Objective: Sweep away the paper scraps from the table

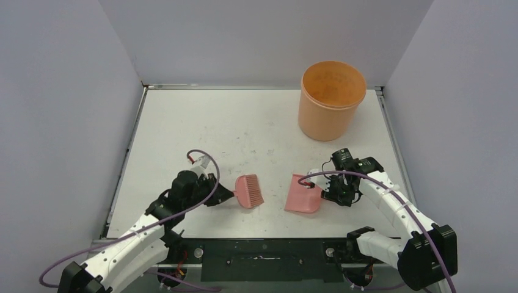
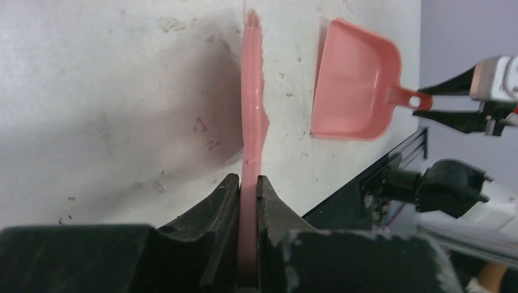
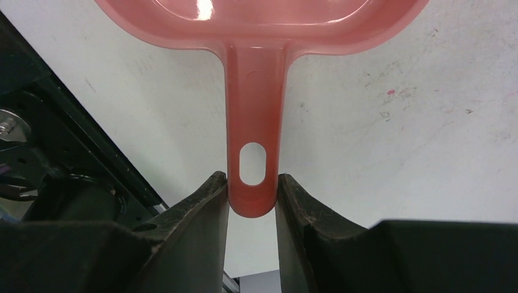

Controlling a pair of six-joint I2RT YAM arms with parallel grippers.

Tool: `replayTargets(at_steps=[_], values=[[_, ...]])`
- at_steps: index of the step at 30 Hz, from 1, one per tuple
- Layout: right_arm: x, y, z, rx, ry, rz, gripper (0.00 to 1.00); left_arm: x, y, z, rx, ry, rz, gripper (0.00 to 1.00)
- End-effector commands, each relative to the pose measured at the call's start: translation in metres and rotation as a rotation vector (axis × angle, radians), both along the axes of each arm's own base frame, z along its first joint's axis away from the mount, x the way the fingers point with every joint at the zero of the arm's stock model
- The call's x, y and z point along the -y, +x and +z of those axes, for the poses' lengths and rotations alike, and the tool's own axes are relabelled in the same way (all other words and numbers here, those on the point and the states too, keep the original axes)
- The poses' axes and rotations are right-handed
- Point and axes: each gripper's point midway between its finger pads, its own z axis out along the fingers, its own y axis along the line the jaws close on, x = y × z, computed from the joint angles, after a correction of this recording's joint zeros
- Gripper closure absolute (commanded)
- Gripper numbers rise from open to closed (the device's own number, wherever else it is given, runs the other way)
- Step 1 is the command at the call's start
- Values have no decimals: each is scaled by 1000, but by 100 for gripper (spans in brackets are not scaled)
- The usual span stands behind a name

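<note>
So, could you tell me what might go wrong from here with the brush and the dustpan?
The right pincer grips the dustpan only at the very tip of its handle, so the pan could pivot or slip out. The left pincer pinches the brush on its thin handle; pressing down may twist it. The orange bin stands beyond the dustpan; a wide swing could knock it.

Table [image 1: 244,128]: flat white rectangular surface — metal strips along its edges.
Marks: faint grey scuffs and small dark specks, thickest around the middle.
Pose: level — lying flat under the overhead view.
</note>
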Motion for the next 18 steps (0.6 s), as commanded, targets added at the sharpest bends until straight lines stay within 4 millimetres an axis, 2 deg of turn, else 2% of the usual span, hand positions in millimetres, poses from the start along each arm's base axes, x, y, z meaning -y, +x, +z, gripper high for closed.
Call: replayTargets(at_steps=[1, 4, 5, 8, 14, 16, 18], values=[[-13, 18, -3, 107, 63, -28, 91, -8, 18, 29, 57, -383, 301, 100], [-26, 27, -3, 139, 133, -77, 90, -31, 21, 20, 66, -448, 453, 100], [-31, 31, -3, 151, 158, -90, 90, -36, 19, 11, 50, -448, 488, 100], [-45, 42, -3, 168, 224, -122, 89, -46, 20, 0, 44, -486, 554, 100], [-66, 52, -16, 103, 266, -157, 88, -45, 21, -13, 7, -452, 566, 94], [-72, 48, -20, 56, 268, -146, 87, -41, 22, -14, -9, -428, 548, 91], [-74, 39, -23, -1, 253, -113, 86, -35, 25, -8, -7, -422, 521, 90]])
